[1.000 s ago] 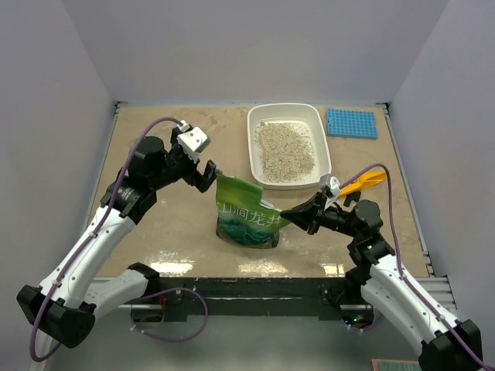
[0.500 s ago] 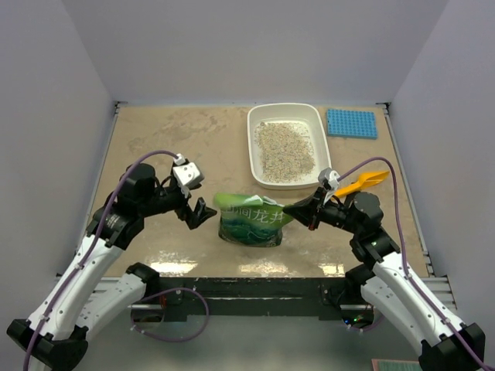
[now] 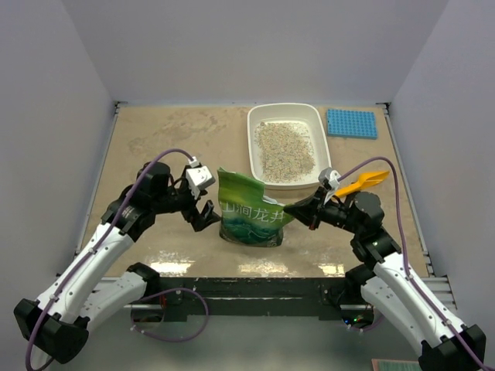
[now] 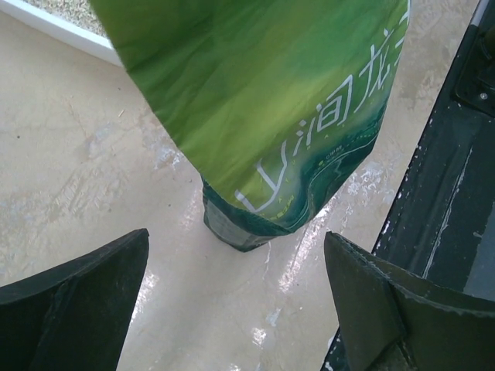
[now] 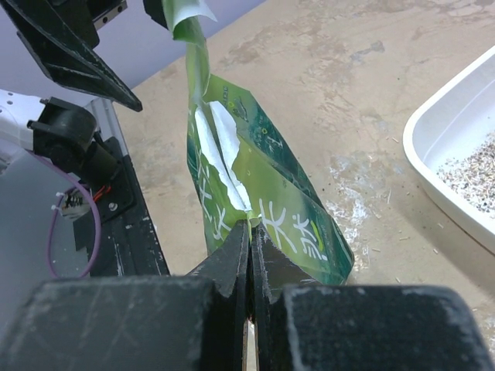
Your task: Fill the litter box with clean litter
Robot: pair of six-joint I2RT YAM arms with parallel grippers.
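The white litter box (image 3: 322, 143) stands at the back right with clean litter (image 3: 285, 147) spread inside; its rim also shows in the right wrist view (image 5: 433, 147). A green bag (image 3: 249, 210) stands on the table in front of it. My right gripper (image 3: 295, 209) is shut on the bag's right edge, its jaws pressed together on the green film (image 5: 249, 230). My left gripper (image 3: 203, 214) is open and empty just left of the bag. In the left wrist view the bag (image 4: 271, 116) lies beyond the spread fingertips (image 4: 85, 286), not between them.
An orange-yellow scoop (image 3: 362, 182) lies right of the litter box, behind my right wrist. A blue studded mat (image 3: 351, 124) sits at the back right corner. The table's dark front rail (image 4: 456, 193) runs close below the bag.
My left gripper dropped from the bag's top left corner to low beside the bag, then shifted slightly right. The bag's top sagged, then stands tall again. The right gripper stays clamped.
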